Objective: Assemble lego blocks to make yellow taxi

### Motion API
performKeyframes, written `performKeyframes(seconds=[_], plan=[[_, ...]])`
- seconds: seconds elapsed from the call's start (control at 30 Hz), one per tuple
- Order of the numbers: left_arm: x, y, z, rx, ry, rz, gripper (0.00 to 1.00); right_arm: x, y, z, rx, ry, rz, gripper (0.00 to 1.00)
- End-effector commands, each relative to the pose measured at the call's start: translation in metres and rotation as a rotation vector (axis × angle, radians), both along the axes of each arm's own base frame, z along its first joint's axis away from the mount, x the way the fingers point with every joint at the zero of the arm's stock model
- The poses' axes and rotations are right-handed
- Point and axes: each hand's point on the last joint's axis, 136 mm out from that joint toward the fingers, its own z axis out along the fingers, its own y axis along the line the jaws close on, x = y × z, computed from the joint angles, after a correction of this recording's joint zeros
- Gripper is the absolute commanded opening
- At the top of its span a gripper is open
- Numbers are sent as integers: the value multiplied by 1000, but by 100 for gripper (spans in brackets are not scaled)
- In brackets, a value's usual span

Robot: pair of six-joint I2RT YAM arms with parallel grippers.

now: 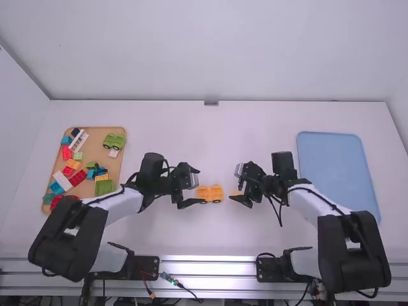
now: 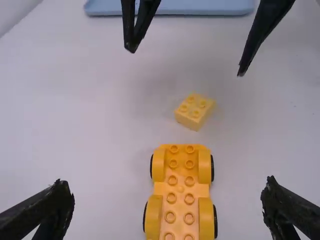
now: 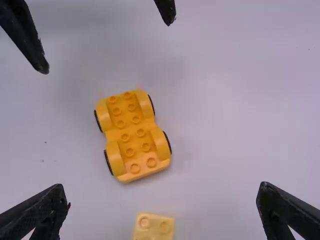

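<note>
An orange-yellow wheeled base [image 1: 210, 194] lies on the table between both grippers, studs up. My left gripper [image 1: 196, 190] is at its left end, and my right gripper [image 1: 234, 184] is over a small yellow brick [image 1: 236, 193] just right of the base. In the left wrist view, the base [image 2: 180, 190] lies between the wide-apart fingers of my left gripper [image 2: 167, 197], with the yellow brick [image 2: 194, 111] apart beyond it. The right wrist view has the base [image 3: 132, 135] ahead of my open right gripper [image 3: 162, 200] and the brick [image 3: 154, 227] between its fingers, unheld.
On the left, a wooden tray [image 1: 95, 137] holds several coloured bricks and a green wheeled base [image 1: 114, 141]. A blue tray [image 1: 331, 166] lies on the right side of the table.
</note>
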Motion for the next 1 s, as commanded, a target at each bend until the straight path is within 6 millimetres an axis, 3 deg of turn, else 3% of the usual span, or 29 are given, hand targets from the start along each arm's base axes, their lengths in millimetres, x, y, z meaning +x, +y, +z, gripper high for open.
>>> performKeyframes(seconds=[0.0, 0.3, 0.67, 0.97], plan=[[-4, -2, -8, -31, 82, 2, 99, -7, -4, -12, 31, 78, -73, 99], [-1, -5, -16, -43, 90, -10, 99, -20, -7, -20, 47, -4, -159, 99], [-5, -7, -14, -58, 119, -34, 99, -14, -17, -58, 48, 90, -189, 96], [-6, -7, -15, -54, 124, -31, 99, -11, -16, -74, 39, 121, -158, 67]])
